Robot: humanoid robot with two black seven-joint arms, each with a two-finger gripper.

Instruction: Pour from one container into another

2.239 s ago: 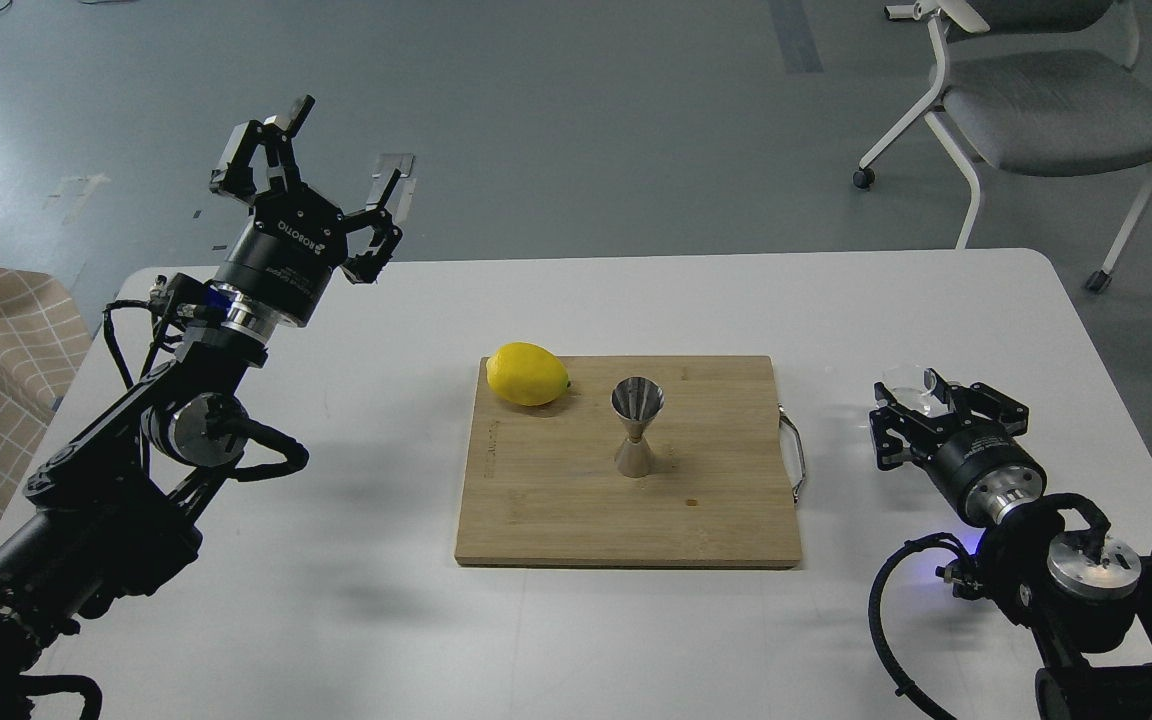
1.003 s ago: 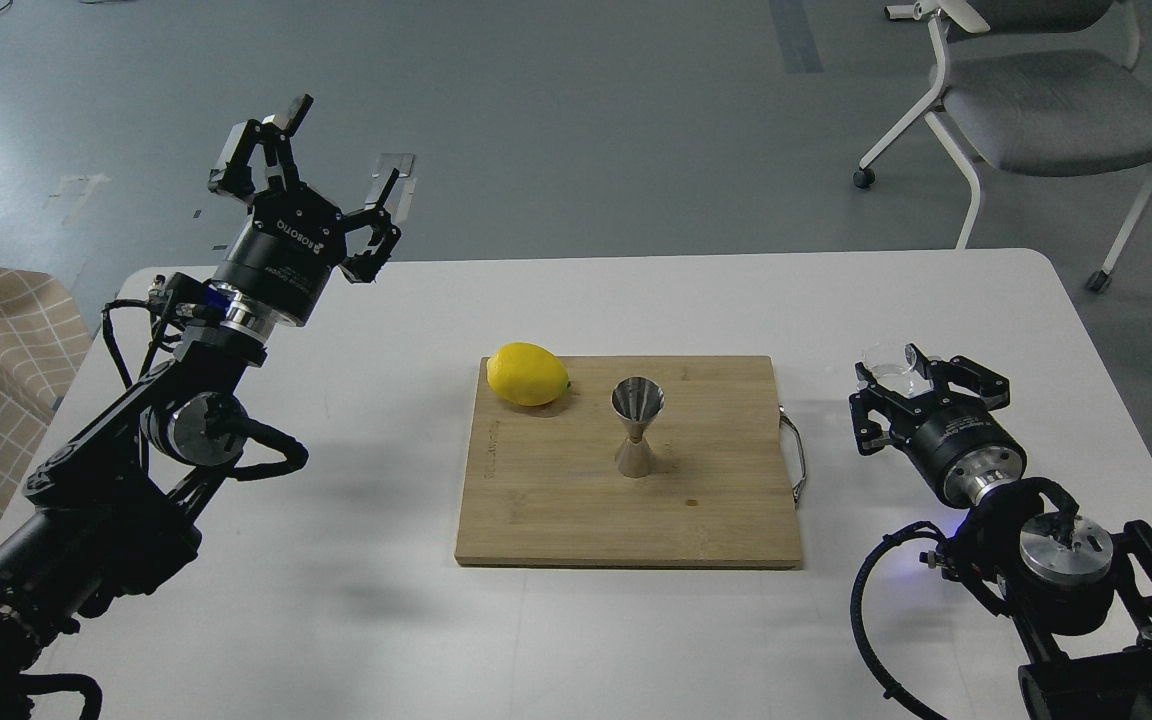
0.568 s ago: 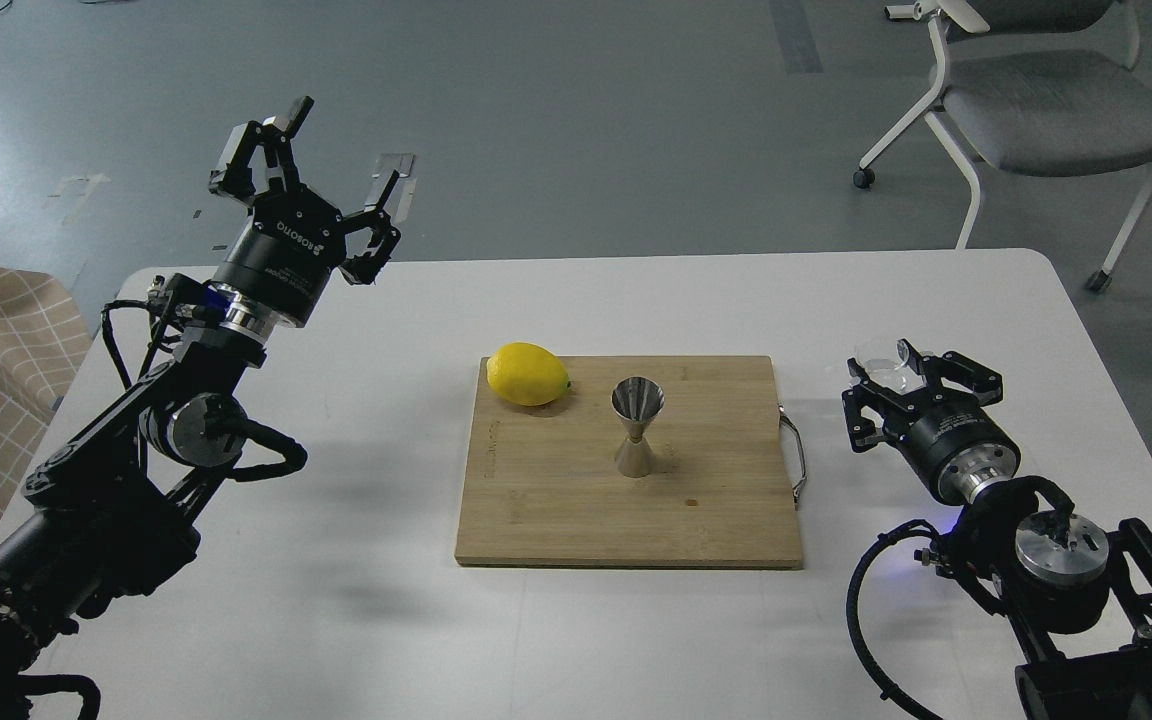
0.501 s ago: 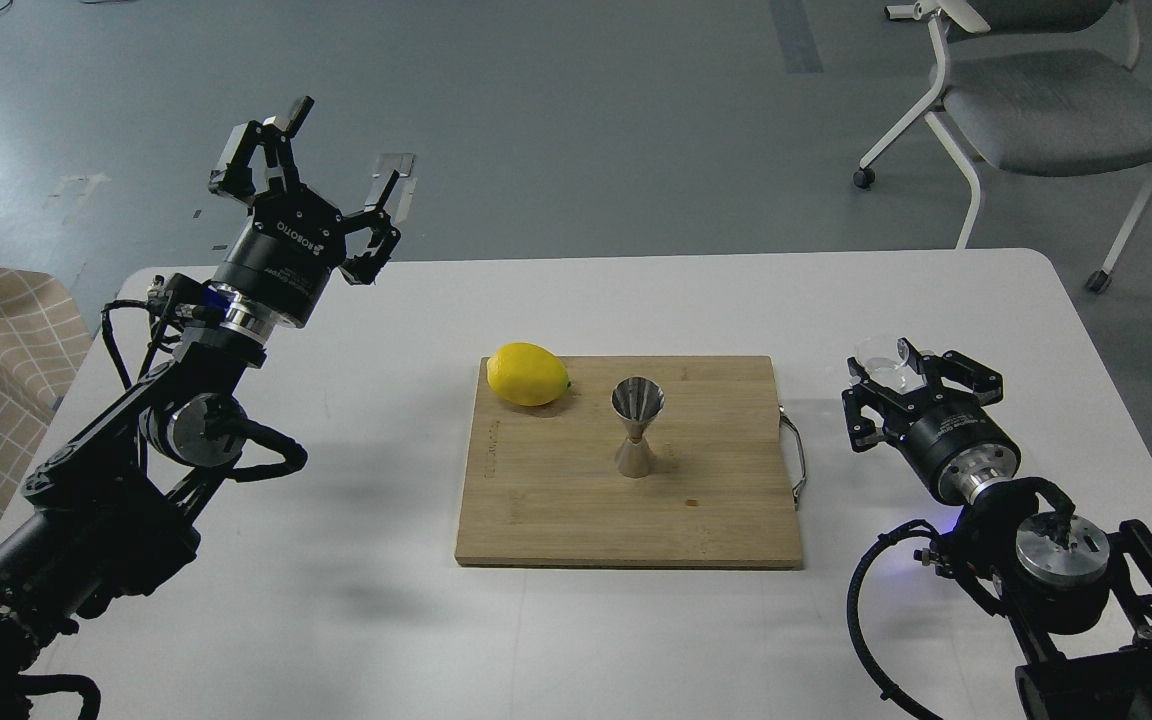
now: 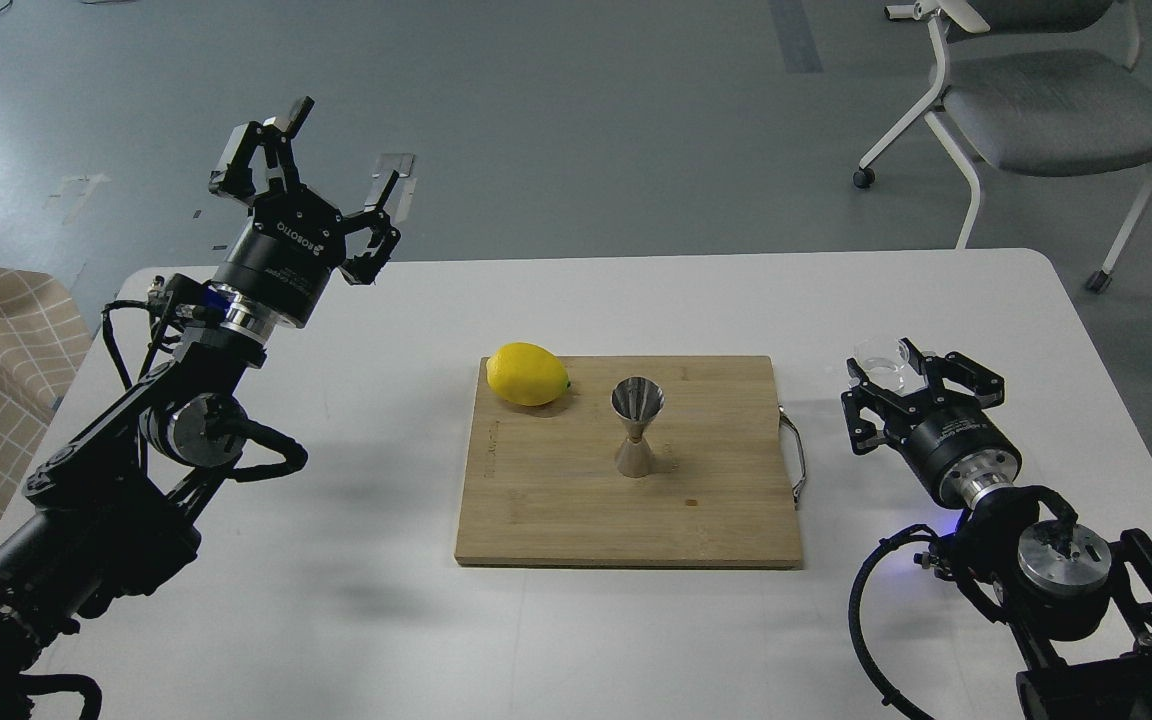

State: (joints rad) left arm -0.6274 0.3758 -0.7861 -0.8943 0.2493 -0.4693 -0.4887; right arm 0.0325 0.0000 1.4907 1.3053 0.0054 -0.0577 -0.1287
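A shiny steel hourglass jigger [image 5: 637, 427] stands upright near the middle of the wooden cutting board [image 5: 556, 510]. The small clear glass tumbler [image 5: 879, 356] sits between the fingers of my right gripper [image 5: 889, 373], which is shut on it, low over the white table to the right of the board. Its contents cannot be made out. My left gripper [image 5: 344, 150] is raised above the table's far left corner, open and holding nothing, well away from the board.
A yellow lemon [image 5: 528, 374] lies on the board's far left corner, just left of the jigger. The board has a metal handle [image 5: 794, 450] on its right side, near my right gripper. A grey chair [image 5: 1041, 110] stands beyond the table.
Over the last two seconds my right gripper has carried the tumbler left, towards the board, and a little farther from me. In the last half second it has barely moved. The left arm is still.
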